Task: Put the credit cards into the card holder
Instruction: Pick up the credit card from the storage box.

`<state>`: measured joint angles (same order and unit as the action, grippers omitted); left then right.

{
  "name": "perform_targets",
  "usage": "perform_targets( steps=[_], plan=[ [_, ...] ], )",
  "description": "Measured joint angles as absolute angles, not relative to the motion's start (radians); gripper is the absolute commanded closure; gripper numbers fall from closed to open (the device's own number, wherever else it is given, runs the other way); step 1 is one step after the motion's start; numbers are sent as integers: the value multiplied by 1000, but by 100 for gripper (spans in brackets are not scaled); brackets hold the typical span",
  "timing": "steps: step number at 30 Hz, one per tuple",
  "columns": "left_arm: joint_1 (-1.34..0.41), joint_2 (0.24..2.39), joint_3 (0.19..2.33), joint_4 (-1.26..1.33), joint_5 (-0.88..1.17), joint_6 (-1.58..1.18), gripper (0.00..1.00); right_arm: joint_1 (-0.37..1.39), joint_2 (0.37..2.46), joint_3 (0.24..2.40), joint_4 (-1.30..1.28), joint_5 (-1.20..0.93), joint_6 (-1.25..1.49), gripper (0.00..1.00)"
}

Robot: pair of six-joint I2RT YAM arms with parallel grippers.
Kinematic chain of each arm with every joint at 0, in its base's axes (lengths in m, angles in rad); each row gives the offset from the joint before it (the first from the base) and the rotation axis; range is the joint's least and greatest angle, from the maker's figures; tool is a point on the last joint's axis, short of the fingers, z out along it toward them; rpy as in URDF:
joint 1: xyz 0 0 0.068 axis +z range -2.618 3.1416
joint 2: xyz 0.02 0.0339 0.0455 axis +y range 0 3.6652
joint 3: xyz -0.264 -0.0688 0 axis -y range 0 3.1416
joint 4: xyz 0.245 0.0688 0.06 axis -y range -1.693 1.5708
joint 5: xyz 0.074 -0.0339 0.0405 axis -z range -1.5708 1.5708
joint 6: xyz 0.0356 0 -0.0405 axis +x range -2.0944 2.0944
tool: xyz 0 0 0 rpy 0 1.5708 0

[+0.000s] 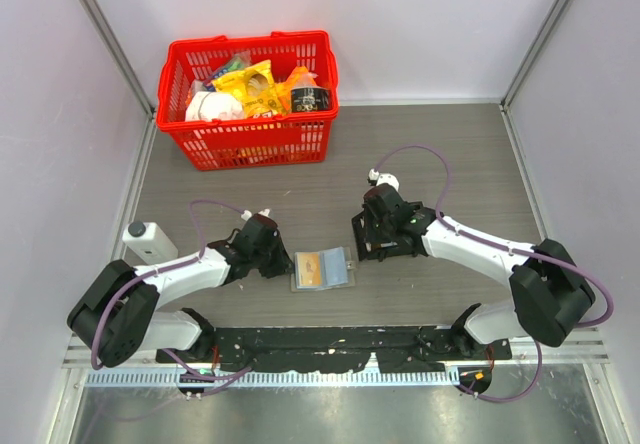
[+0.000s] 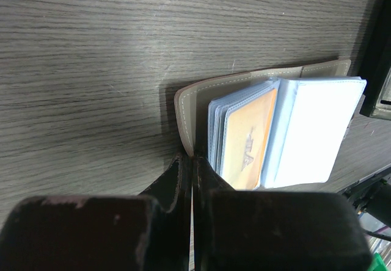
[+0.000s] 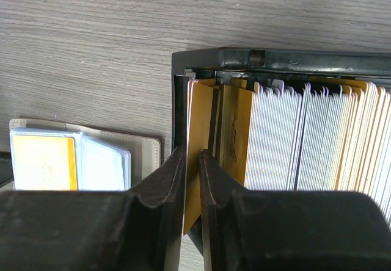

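A grey wood-grain tabletop (image 1: pixel 450 164) carries a red plastic lattice basket (image 1: pixel 250 144) at the far side, filled with packaged goods. Near the left edge stands a small white box (image 1: pixel 150 239).

In front of the right arm sits a black rectangular open tray (image 3: pixel 275 58), packed with upright thin plastic credit cards (image 3: pixel 293 137), mostly white with a few tan-orange ones.

Between the two arms, just left of the tray, lies the grey-beige folding card holder (image 1: pixel 322 269), spread open with its clear sleeves fanned out. One sleeve already holds an orange card (image 2: pixel 247 143).

The left gripper (image 2: pixel 192 167) has its jaws pressed fully together, tips at the left edge of the holder's cover (whether any of the cover is caught between them I cannot tell).

The right gripper (image 3: pixel 193 161) reaches into the tray's left end, its fingers still slightly open around a single upright tan-orange card (image 3: pixel 198 118), the card still standing inside the tray.
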<state>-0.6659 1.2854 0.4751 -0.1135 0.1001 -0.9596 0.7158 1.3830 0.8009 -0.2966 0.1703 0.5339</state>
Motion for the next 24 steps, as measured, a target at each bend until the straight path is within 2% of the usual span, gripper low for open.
perform_targets(
  steps=[16,17,18,20,24],
  plan=[
    [-666,1285,475,-113,101,-959,100,716,1340,859,-371,250,498,92],
    [-666,1285,475,-113,101,-959,100,716,1340,859,-374,250,498,89],
    [-666,1286,475,-113,101,-959,100,716,1340,859,-377,251,499,80],
    [-666,1285,475,-113,101,-959,100,716,1340,859,-383,253,500,69],
    [-666,1285,475,-113,101,-958,100,716,1353,859,-381,249,501,57]
  ],
)
